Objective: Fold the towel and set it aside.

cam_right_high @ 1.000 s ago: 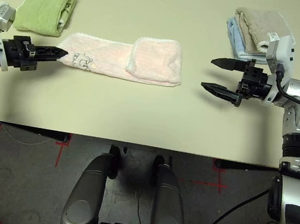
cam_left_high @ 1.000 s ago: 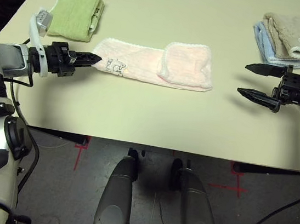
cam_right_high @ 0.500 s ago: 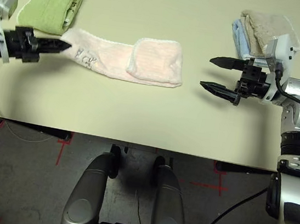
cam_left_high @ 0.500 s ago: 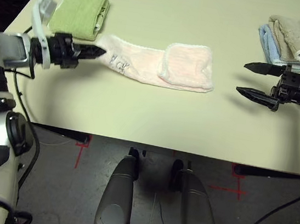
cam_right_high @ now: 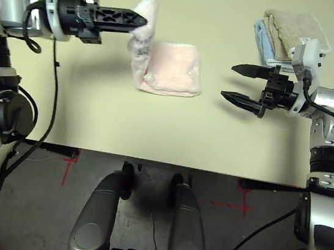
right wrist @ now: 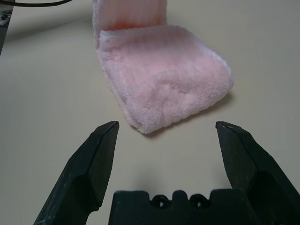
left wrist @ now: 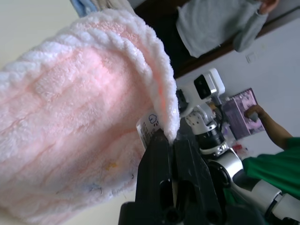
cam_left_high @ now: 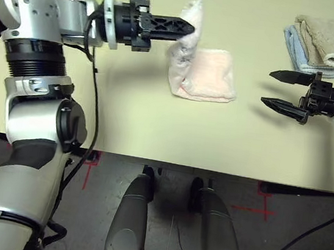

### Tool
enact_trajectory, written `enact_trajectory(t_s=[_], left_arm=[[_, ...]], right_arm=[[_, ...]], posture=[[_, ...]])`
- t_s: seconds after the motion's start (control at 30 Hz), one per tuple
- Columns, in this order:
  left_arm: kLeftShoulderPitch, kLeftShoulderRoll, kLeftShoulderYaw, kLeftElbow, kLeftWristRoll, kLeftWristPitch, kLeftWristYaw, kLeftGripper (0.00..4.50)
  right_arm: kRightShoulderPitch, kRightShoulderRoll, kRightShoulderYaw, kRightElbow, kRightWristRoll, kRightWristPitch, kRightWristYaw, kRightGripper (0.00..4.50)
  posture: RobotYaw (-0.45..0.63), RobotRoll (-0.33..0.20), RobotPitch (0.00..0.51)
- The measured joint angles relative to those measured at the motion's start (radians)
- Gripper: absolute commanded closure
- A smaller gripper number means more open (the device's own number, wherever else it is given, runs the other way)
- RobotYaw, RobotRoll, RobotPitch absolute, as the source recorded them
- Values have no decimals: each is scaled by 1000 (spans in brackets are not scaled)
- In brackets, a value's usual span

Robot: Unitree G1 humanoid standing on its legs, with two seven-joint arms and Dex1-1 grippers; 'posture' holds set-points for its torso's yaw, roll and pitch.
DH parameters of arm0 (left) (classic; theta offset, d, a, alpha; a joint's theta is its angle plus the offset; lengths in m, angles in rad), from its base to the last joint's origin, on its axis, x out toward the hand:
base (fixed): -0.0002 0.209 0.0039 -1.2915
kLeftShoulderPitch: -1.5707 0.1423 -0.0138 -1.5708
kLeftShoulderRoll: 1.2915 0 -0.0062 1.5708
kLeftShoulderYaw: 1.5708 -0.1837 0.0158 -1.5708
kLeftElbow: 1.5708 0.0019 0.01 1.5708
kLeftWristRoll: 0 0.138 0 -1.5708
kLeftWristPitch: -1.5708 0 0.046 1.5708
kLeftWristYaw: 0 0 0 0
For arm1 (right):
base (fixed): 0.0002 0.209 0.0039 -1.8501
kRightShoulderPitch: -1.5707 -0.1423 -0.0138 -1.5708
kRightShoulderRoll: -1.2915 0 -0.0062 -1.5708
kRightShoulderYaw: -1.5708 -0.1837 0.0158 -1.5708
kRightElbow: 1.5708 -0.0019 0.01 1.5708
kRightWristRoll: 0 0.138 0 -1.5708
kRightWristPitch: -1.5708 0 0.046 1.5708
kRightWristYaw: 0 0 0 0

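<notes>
One table (cam_left_high: 124, 125) carries the half-folded towel (cam_left_high: 207, 75) at center, its free end pinched in the tightly closed left gripper (cam_left_high: 189, 28) at eleven o'clock, best laid flush over the folded part, while the right gripper (cam_left_high: 273, 88) waits wide-jawed at three.

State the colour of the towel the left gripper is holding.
Pale pink towel; right wrist view shows it best.
</notes>
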Motion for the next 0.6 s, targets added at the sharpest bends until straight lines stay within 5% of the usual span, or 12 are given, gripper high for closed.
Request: enact_trajectory(t_s=[0.6], left_arm=[[-27,-136,-300,204,152,-304,-122,4430]], right_arm=[[-35,1,-3,86,0,-27,-19,0]], posture=[[96,0,302]])
